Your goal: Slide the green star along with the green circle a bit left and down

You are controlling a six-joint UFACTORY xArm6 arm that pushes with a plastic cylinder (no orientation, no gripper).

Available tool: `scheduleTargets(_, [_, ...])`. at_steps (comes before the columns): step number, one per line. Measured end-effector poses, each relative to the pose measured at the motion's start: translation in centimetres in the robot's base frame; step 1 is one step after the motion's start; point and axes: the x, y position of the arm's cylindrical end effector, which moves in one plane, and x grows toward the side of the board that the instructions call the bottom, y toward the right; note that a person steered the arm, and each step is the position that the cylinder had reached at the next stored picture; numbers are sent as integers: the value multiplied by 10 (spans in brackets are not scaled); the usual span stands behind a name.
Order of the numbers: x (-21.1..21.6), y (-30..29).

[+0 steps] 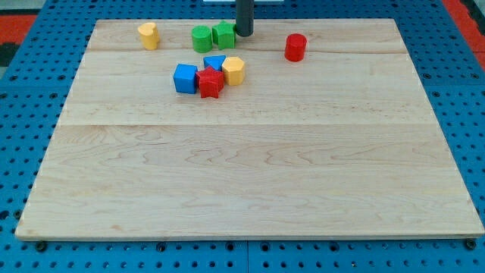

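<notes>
Pale wooden board is lying across a blue pegboard surface, filling most of the frame. Item: my tip, the lower end of a dark rod, is standing at the upper centre of the frame, just beside the right edge of the green star, seemingly touching it, though contact cannot be confirmed. No jaws are fitted to this rod, so there is no open or closed state to report. Item: the green star is sitting near the board's top edge, pressing against the green circle on its left; the two are forming a side-by-side pair. Item: a yellow block, shape unclear, is resting in the upper left of the frame, well apart from the green pair. Item: a red cylinder is standing alone to the upper right, apart from the tip. Item: a cluster is lying just below the green pair, consisting of a blue cube, a blue block partly hidden behind a red star, and a yellow block of roughly hexagonal shape at the cluster's right, all touching or nearly touching.
</notes>
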Motion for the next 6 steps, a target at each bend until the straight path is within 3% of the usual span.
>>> scheduleTargets(1, [-1, -38])
scheduleTargets(3, [-25, -20])
scheduleTargets(6, [-23, -108])
